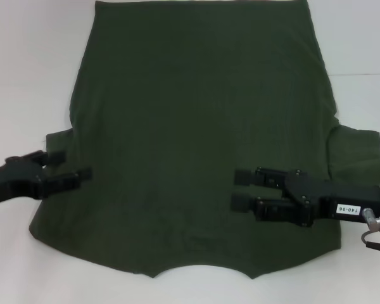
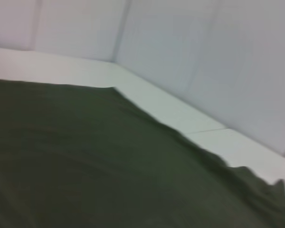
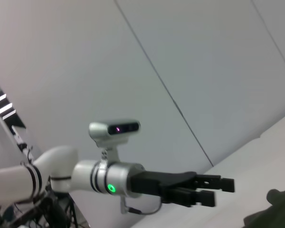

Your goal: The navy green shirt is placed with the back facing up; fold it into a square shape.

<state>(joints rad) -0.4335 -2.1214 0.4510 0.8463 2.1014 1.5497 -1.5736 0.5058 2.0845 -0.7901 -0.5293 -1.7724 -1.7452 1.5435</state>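
Note:
The navy green shirt [image 1: 196, 126] lies flat on the white table [image 1: 25, 76], with its curved neckline at the near edge and its hem at the far edge. My left gripper [image 1: 68, 166] is open and empty at the shirt's left edge, by the left sleeve. My right gripper [image 1: 239, 189] is open and empty over the shirt's right shoulder area. The left wrist view shows the shirt's fabric [image 2: 95, 161] close up. The right wrist view shows the left arm's gripper [image 3: 218, 190] far off, and a bit of the shirt [image 3: 270, 213].
The white table [image 2: 180, 109] runs around the shirt, with bare strips at left and right. White walls [image 2: 204, 57] stand behind it. The right sleeve [image 1: 358, 152] lies spread beside the right arm.

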